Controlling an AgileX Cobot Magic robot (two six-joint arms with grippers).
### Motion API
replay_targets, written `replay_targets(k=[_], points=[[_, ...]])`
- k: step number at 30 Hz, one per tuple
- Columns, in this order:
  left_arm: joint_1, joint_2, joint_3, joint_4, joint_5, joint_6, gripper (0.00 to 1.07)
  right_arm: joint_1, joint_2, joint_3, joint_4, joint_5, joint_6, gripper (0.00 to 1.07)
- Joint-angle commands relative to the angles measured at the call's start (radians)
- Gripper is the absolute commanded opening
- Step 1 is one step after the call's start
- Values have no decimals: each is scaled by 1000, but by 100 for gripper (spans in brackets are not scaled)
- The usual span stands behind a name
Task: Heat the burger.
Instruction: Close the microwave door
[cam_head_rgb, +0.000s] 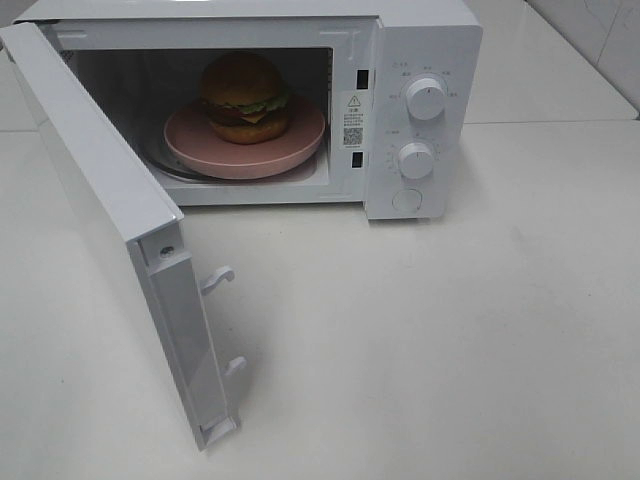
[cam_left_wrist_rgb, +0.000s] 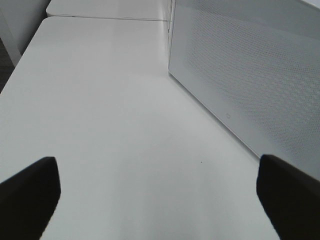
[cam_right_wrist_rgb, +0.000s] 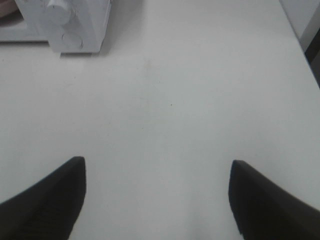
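Observation:
The burger, with a brown domed bun, sits on a shallow pink dish inside the white microwave. The microwave door stands swung wide open toward the front left. Neither arm shows in the exterior high view. In the left wrist view my left gripper is open above bare table, with the door's perforated panel beside it. In the right wrist view my right gripper is open and empty over the table, away from the microwave's control panel.
Two white knobs and a round button are on the microwave's right panel. Two latch hooks stick out from the door's edge. The white table stretches in front and to the right.

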Motion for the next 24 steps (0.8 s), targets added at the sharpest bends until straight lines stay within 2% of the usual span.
replay_targets(k=[1, 5, 24], points=[[0, -14, 1, -3, -15, -1, 100, -24, -40, 1, 5, 0, -14, 76], [0, -14, 1, -3, -15, -1, 100, -67, -143, 2, 6, -2, -19, 76], [0, -10, 1, -2, -15, -1, 100, -66, -140, 3, 9, -3, -26, 76]])
